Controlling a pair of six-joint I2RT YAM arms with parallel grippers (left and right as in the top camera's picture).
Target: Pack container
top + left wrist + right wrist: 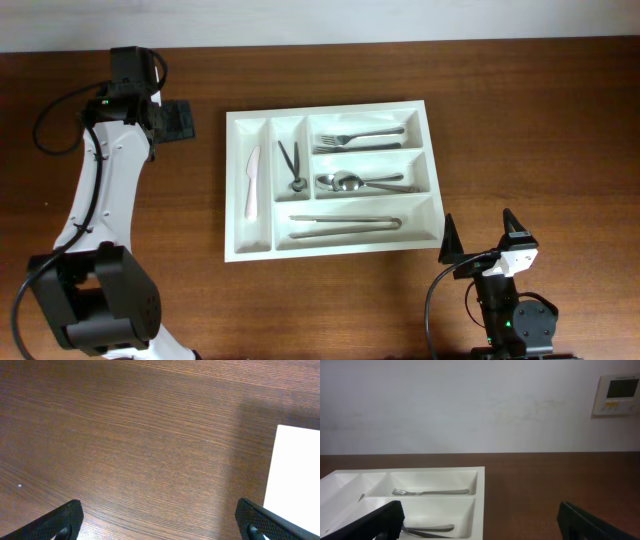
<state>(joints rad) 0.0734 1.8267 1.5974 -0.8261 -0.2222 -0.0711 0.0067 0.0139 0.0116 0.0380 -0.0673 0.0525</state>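
Note:
The white cutlery tray (232,190) lies mid-table. Its left upright slot holds a pale knife (251,181), the second a dark tool (291,164). The long slots hold forks (360,139), spoons (352,183) and tongs (345,222). My left gripper (183,121) is open and empty, over bare wood left of the tray's top corner; the tray's edge (295,475) shows at right in the left wrist view, outside the gap between open fingers (160,520). My right gripper (480,240) is open and empty by the tray's lower right corner. The right wrist view shows the tray (481,487) and a fork (430,492) beyond the open fingers (480,520).
The table is dark brown wood (520,130). A white wall with a thermostat panel (616,394) stands behind it. The left arm's white links (100,190) run along the table's left side.

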